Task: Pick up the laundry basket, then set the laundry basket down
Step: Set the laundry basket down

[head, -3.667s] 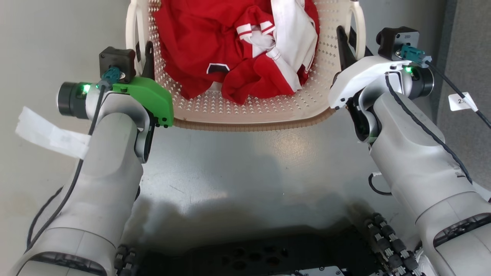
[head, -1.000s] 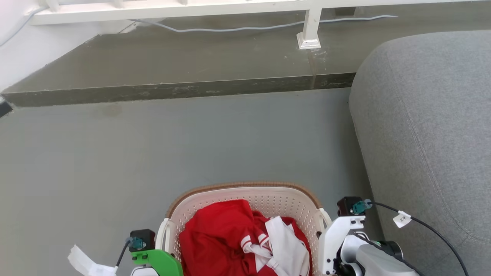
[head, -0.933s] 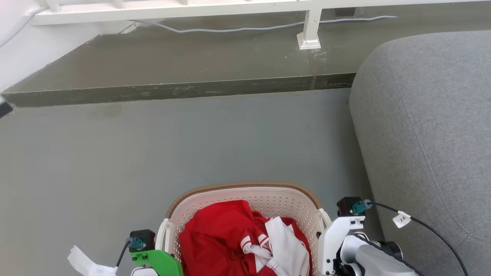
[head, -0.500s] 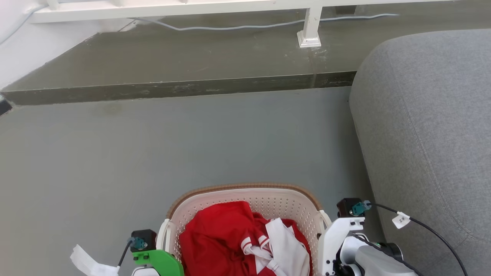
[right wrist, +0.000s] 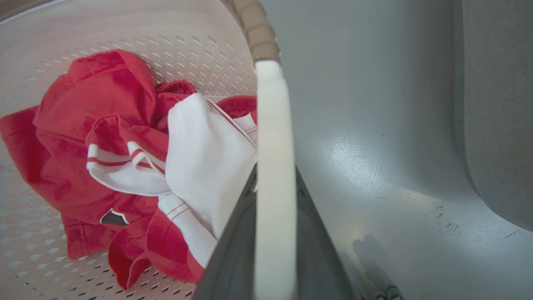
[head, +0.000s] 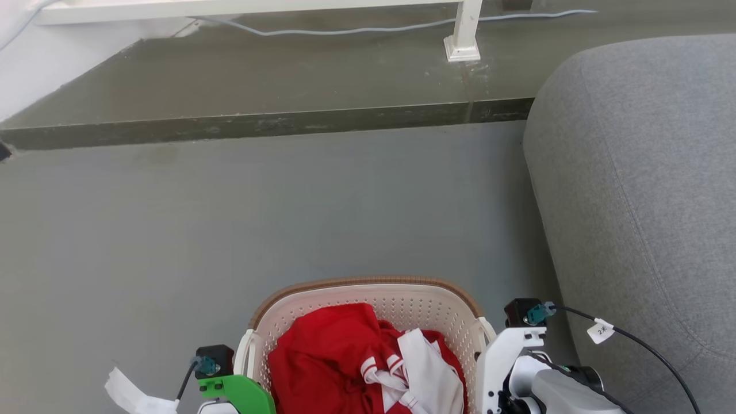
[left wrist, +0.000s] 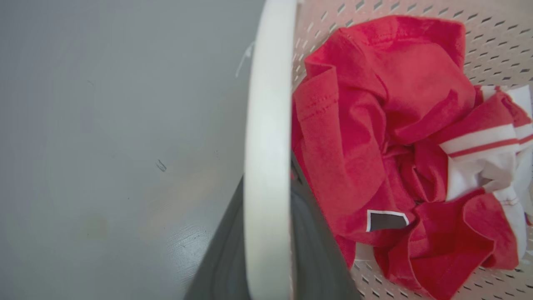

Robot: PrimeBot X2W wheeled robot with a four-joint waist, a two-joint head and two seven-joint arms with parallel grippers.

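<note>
Laundry basket [head: 368,290] at 6 o'clock of the head view, apparently lifted off the floor [head: 230,218], left hand [left wrist: 268,175] at its 9 o'clock and right hand [right wrist: 275,171] at its 3 o'clock each closed tight around a white loop handle [left wrist: 268,83], likely keeping the clothes [head: 339,356] level.

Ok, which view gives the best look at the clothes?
The right wrist view: nearly the whole pile of clothes shows inside the laundry basket, red and white both. The left wrist view loses the white part off its edge; the head view cuts the pile's lower part.
</note>
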